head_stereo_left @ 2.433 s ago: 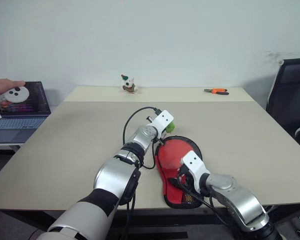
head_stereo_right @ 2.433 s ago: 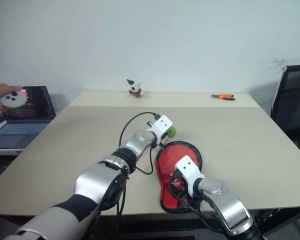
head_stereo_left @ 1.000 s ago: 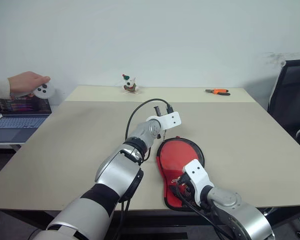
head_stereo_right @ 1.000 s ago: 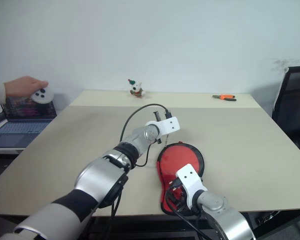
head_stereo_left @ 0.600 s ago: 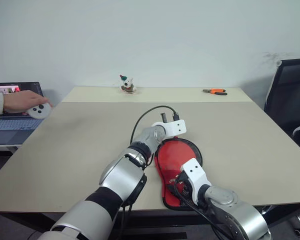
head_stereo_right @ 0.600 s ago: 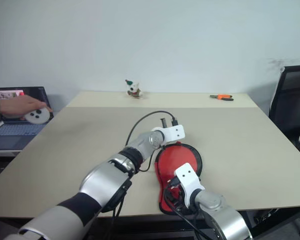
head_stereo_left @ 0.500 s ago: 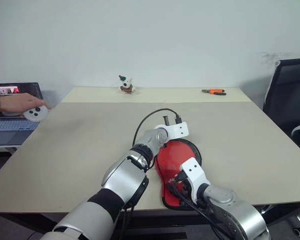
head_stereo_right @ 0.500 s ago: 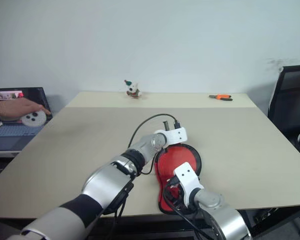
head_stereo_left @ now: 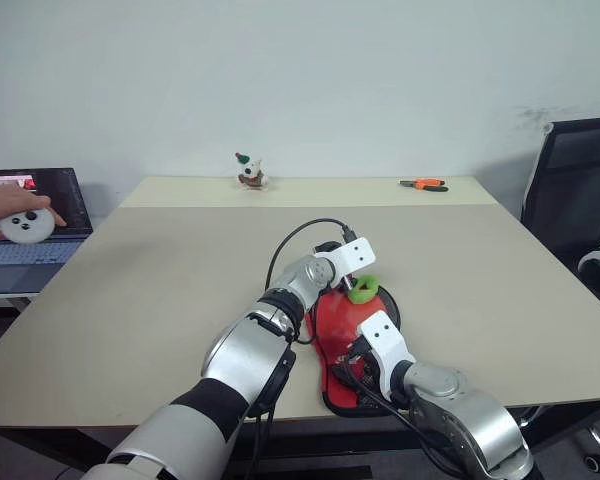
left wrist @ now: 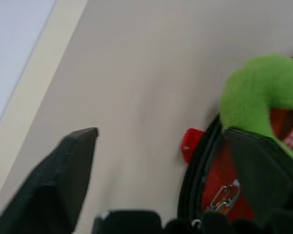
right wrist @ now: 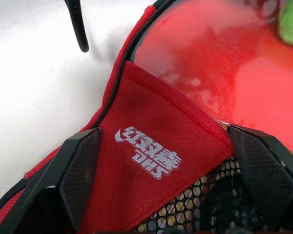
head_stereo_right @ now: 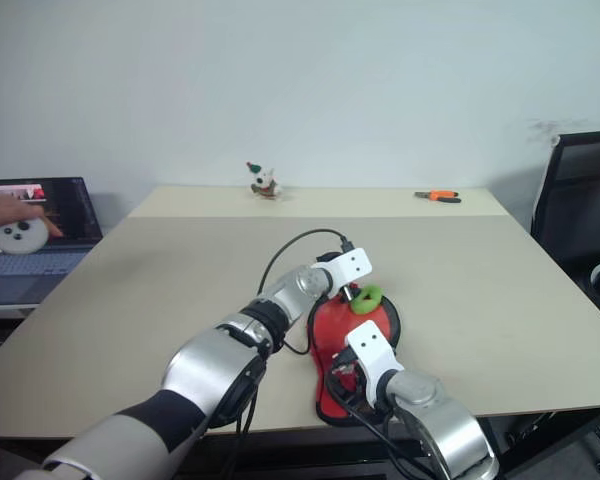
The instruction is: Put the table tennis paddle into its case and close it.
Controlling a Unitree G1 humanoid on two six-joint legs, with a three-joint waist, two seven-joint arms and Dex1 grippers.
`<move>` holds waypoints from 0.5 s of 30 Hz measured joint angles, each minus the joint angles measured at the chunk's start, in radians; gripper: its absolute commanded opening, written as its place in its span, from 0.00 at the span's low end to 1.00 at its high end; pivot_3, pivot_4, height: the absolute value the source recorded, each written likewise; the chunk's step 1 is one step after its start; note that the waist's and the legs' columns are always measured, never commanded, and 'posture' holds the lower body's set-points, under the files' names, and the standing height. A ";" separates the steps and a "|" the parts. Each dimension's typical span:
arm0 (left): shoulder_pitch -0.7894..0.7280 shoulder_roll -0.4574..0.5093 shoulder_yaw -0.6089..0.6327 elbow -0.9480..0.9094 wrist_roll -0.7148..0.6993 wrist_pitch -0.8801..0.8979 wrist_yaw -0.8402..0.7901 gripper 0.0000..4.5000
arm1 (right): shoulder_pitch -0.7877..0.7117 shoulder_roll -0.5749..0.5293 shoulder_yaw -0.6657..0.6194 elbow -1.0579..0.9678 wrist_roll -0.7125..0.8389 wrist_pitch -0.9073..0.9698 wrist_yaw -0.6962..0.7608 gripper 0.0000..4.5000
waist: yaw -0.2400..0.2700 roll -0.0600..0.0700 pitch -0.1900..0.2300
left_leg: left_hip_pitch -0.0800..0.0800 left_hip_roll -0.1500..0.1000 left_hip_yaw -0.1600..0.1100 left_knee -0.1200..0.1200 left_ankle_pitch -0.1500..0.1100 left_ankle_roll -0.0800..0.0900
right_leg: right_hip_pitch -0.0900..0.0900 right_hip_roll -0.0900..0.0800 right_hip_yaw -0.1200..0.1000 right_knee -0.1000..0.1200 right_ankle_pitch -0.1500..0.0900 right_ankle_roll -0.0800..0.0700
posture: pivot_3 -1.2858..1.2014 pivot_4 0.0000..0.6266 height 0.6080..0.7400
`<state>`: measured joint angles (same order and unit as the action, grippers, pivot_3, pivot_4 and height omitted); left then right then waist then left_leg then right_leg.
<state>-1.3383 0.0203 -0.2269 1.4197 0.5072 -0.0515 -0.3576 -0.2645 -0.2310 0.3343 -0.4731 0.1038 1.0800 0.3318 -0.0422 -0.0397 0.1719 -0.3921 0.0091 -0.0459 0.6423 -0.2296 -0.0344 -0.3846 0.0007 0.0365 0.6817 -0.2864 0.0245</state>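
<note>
The red and black case lies shut, or nearly so, near the table's front edge, its clear window up. In it rests the table tennis paddle, red face up, its handle end hidden under a red logo flap and black mesh. A small green plush ring sits on the case's far end. My left gripper hovers there, open, the ring beside one finger. At the near end, my open right gripper straddles the logo flap.
Beyond the table's left edge, a person's hand holds a white controller beside a laptop. A toy figure and orange pliers lie at the far edge. A black chair stands right.
My left gripper came down over the far end of the case and opened, and the green ring now rests on the case. The person's hand with the controller has sunk toward the laptop.
</note>
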 measured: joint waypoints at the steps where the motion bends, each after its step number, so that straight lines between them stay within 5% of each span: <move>1: 0.000 0.002 0.000 0.000 -0.002 0.000 -0.011 1.00 | -0.006 -0.001 0.000 0.012 0.001 -0.007 0.006 1.00 | -0.002 0.000 0.000 | 0.001 0.000 0.001 0.000 0.000 0.000 | 0.001 0.000 0.000 0.000 0.000 0.000 | 0.52 0.24 1.00; 15: -0.001 0.169 0.027 -0.001 -0.030 -0.022 -0.062 1.00 | -0.095 -0.045 -0.005 0.186 0.021 -0.157 0.120 1.00 | -0.025 0.000 0.000 | 0.013 0.002 0.002 0.001 0.000 0.000 | 0.010 0.001 0.004 -0.001 0.003 0.006 | 0.52 0.24 1.00</move>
<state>-1.3393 0.1896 -0.1995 1.4184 0.4769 -0.0732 -0.4195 -0.3591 -0.2760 0.3289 -0.2870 0.1249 0.9228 0.4514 -0.0669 -0.0402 0.1719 -0.3789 0.0114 -0.0435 0.6431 -0.2294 -0.0345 -0.3742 0.0014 0.0404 0.6808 -0.2830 0.0304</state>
